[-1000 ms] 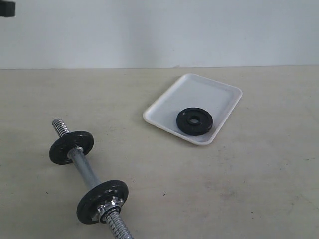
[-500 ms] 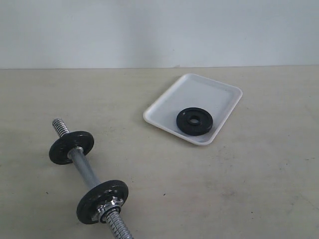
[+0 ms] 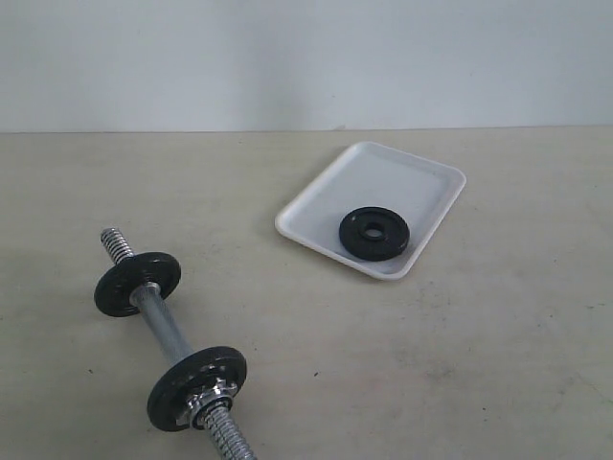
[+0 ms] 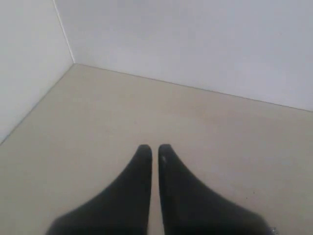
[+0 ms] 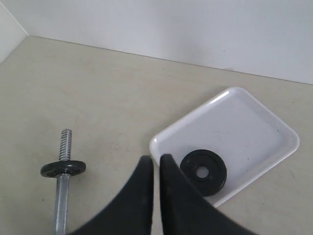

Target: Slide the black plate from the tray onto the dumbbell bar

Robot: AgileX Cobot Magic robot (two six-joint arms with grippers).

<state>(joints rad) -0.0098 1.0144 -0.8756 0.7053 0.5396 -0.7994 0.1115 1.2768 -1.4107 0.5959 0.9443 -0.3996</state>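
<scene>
Pressed together and empty, the right gripper (image 5: 155,157) should spread wide before descending over the flat round black plate (image 5: 203,172).

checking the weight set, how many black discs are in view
3: the black plate in the tray; on the dumbbell bar, a far disc and a near disc beside the silver nut.

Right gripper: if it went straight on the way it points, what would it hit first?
Probably the tray at its corner, or the table just beside it: in its wrist view the shut right gripper has its tips against that corner. The plate lies slightly aside. Depth is hard to judge.
</scene>
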